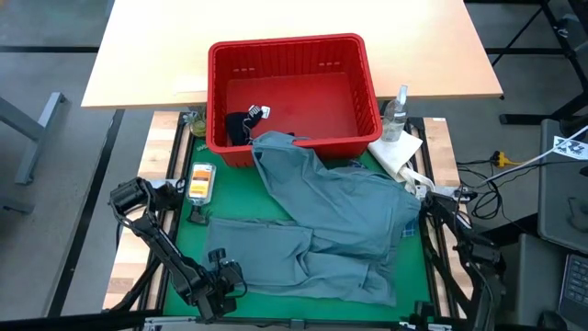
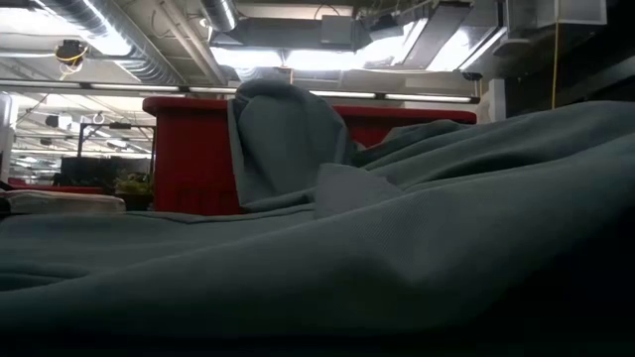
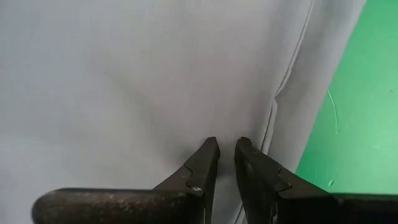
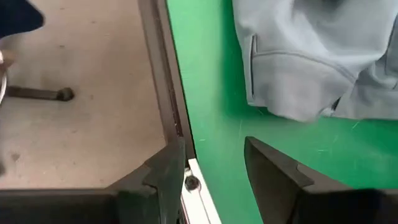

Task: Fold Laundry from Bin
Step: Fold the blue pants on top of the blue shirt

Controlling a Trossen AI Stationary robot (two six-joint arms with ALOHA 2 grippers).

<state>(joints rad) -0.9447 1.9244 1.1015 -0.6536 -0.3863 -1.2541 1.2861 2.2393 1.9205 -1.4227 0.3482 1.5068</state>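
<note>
Looking straight down, we see the large grey-blue garment (image 1: 331, 221) spilling out over the front rim of the rectangular red plastic basket with slotted walls (image 1: 292, 92) and spreading across the green mat (image 1: 230, 207) toward six o'clock. Inside the basket, at about nine o'clock, a dark navy garment (image 1: 241, 124) sits bunched against the wall. Our left gripper (image 3: 226, 152) is down at seven o'clock on the mat, its dark fingertips (image 3: 208, 155) nearly together and pressed on the grey-blue cloth beside a seam; we cannot tell whether any fabric is pinched between them. Our right gripper (image 4: 214, 165) waits at the mat's four o'clock edge, fingers spread wide and holding nothing, with the garment's hem lying just ahead of it on the green.
</note>
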